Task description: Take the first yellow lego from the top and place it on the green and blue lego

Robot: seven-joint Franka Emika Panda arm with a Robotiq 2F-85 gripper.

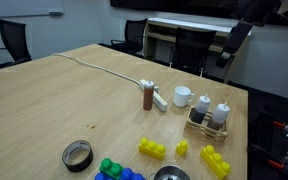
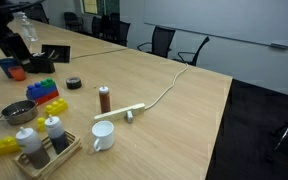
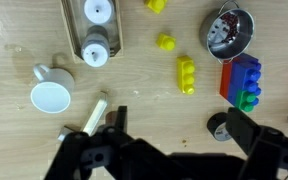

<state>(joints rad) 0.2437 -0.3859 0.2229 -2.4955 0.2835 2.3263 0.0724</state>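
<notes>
The long yellow lego [image 3: 187,73] lies flat on the wooden table in the wrist view, left of the green and blue lego [image 3: 243,80]. In an exterior view the yellow lego [image 1: 152,148] lies right of the green and blue lego [image 1: 114,170] near the front edge. The block also shows beside a bowl in an exterior view [image 2: 44,95]. My gripper [image 3: 184,135] is open and empty. It hangs high above the table [image 1: 228,52], far from both bricks, and shows at the top left in an exterior view [image 2: 19,45].
A tiny yellow brick [image 3: 165,42] and a stepped yellow block [image 1: 215,160] lie nearby. A metal bowl [image 3: 227,32], a tape roll [image 3: 222,125], a white mug [image 3: 51,97], a tray of bottles [image 3: 80,48], a brown cylinder [image 1: 148,95] and a white power strip with cable [image 2: 124,112] are on the table.
</notes>
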